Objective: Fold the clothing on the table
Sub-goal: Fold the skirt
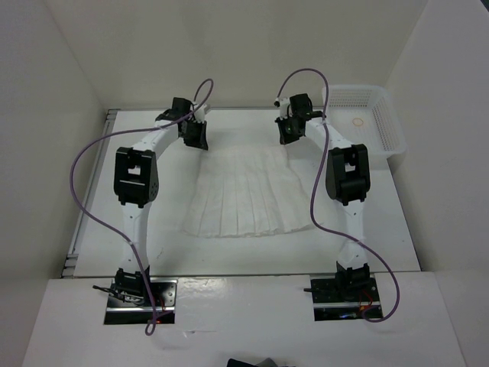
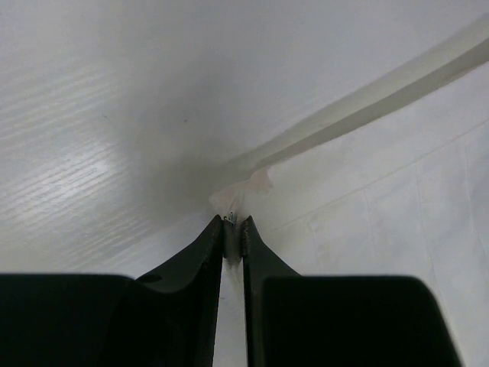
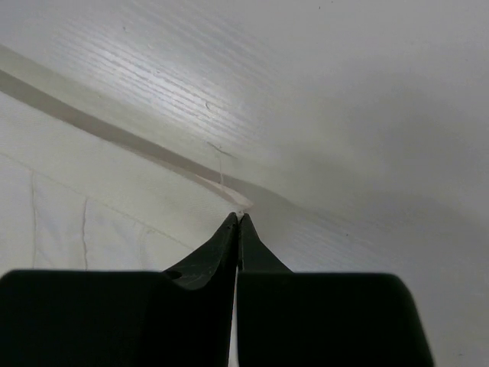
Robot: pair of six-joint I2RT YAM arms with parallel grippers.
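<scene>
White and thin, a pleated skirt of flared trapezoid shape [image 1: 243, 197] lies spread flat on the middle of the large matte white table [image 1: 176, 252], its narrow waistband on the far side and its wide hem towards the arm bases. At the skirt's far left corner the left gripper [image 1: 199, 142] is down at the cloth. In the left wrist view its two black fingers [image 2: 197, 264] stand almost together, with a small bunched bit of the fabric pinched in the thin slit between their tips, and the pale waistband [image 2: 367, 103] runs away from that pinch up to the right. At the skirt's far right corner sits the right gripper [image 1: 285, 141]. In the right wrist view its black fingers [image 3: 205, 264] are pressed tight together, their tips meeting on the end of the waistband, whose strip leads off to the upper left; a shred of white cloth shows at the very tip. Both held corners look slightly raised off the table, while the rest of the skirt lies flat. Right of the skirt and farther back stands a white perforated plastic basket [image 1: 386, 115], well apart from the cloth.
</scene>
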